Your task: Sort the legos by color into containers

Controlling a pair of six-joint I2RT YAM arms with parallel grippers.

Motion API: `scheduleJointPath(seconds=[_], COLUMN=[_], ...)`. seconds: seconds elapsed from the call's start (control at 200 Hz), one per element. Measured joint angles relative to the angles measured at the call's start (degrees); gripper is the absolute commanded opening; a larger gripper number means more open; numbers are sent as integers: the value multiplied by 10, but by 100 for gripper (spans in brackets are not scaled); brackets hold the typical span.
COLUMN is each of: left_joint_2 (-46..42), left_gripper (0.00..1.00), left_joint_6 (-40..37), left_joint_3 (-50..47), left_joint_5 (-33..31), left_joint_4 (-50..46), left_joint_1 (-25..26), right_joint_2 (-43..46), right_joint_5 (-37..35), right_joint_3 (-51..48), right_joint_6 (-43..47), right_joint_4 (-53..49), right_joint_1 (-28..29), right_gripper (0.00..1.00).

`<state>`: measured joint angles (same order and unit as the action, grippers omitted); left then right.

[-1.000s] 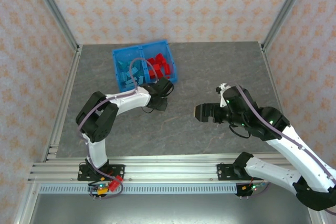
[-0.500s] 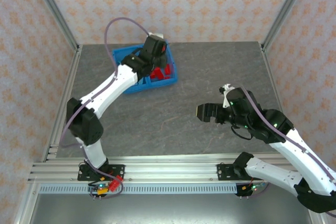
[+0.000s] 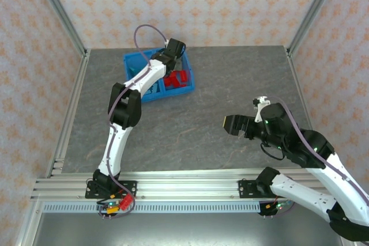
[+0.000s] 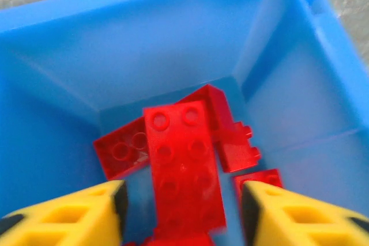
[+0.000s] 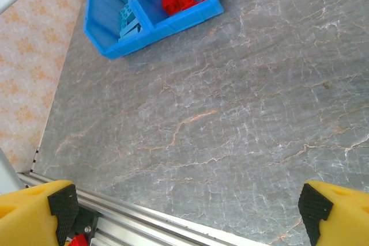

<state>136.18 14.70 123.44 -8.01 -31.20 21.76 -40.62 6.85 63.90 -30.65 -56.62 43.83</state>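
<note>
The bright-blue bin (image 3: 131, 61) sits at the table's back left. Its right compartment holds several red legos (image 3: 180, 78), seen from close up as a pile (image 4: 181, 159) on the blue floor. Light-blue legos (image 5: 128, 18) lie in the left compartment, partly hidden under my left arm in the top view. My left gripper (image 3: 173, 56) hangs over the red compartment, open (image 4: 181, 211), its yellow fingers either side of a long red brick without touching it. My right gripper (image 3: 233, 124) hovers open over bare table (image 5: 184, 217), far from the bin (image 5: 173, 15).
A grey marbled tabletop (image 3: 230, 84) is ringed by metal frame posts and patterned walls. An aluminium rail (image 3: 184, 185) runs along the near edge, with both arm bases on it. My left arm stretches across the bin's left compartment.
My left arm swung from the bin's front side up and over to above the red compartment. My right gripper drifted slightly right and toward the near edge.
</note>
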Motion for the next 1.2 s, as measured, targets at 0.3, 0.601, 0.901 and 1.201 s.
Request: scheduleJointPath(seconds=[0.3, 0.601, 0.901, 1.201], left_joint_2=[-189, -607, -832, -885], left_gripper=[78, 83, 90, 100], left_joint_6=[-11, -53, -82, -94], left_joint_3=[-133, -424, -761, -914], left_joint_5=[21, -2, -145, -245], left_joint_4=[33, 113, 97, 151], left_joint_1=[41, 134, 127, 113], right_joint_2=[24, 84, -124, -441], right_joint_5=[-145, -470, -468, -322], right_joint_3=[-107, -266, -367, -359], right_joint_6=[-17, 6, 199, 268], right_joint_4=[6, 129, 481, 796], right_joint_1=[0, -6, -259, -382], right_gripper=[99, 99, 99, 99])
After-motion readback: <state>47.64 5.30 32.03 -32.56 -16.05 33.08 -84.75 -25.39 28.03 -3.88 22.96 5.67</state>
